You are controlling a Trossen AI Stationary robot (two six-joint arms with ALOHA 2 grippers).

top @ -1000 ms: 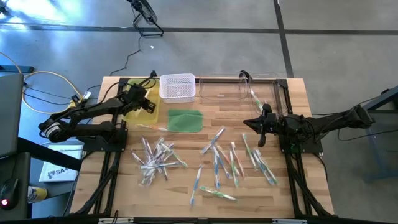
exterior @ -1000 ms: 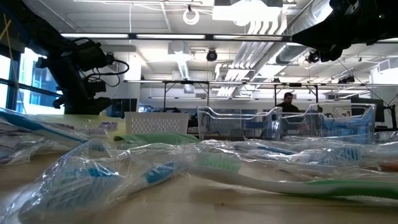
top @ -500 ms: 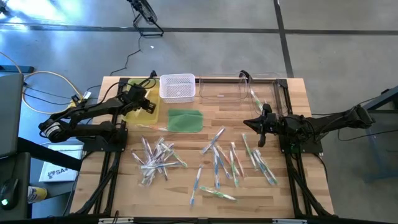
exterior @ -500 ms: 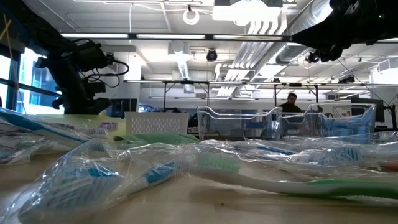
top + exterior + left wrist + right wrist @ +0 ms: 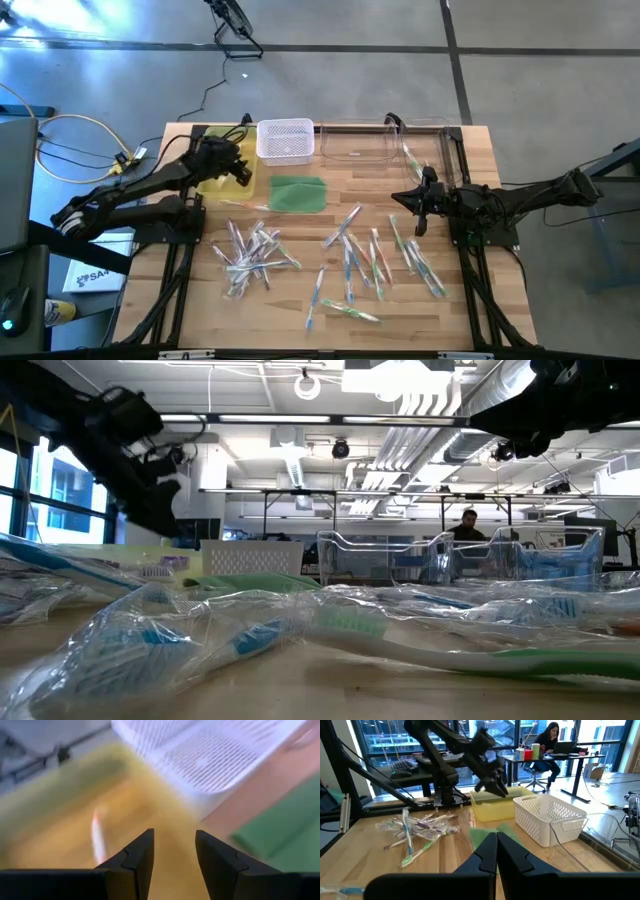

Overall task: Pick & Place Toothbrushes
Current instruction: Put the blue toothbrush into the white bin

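A white box with partly readable dark lettering, seemingly beginning "SA" (image 5: 88,277), sits off the table's left edge; no other writing can be made out.

The left gripper (image 5: 240,172) hangs over a translucent yellow rectangular bin (image 5: 222,181) at the back left of the butcher-block wooden table (image 5: 300,225), its two dark fingers (image 5: 140,857) spread with nothing between them. In the left wrist view a single slim pale toothbrush (image 5: 97,840) lies in the yellow bin below those fingers. Just beside the bin stands a white perforated plastic basket (image 5: 285,139); its contents cannot be made out. To its right is a clear plastic rectangular tray (image 5: 385,142), with a wrapped toothbrush (image 5: 412,160) lying at its right end.

A flat green rectangular pad (image 5: 297,193) lies in front of the basket. The remaining toothbrushes lie loose on the table: a heap with purple and white handles in clear wrappers (image 5: 252,250) front left, and a wider scatter of green, blue and orange-pink ones (image 5: 372,262) centre and right.

The right gripper (image 5: 398,198) waits above the table's right side, near the scattered brushes, fingers pressed together on nothing. In the right wrist view a seated person (image 5: 549,742) works at a desk in the room beyond.
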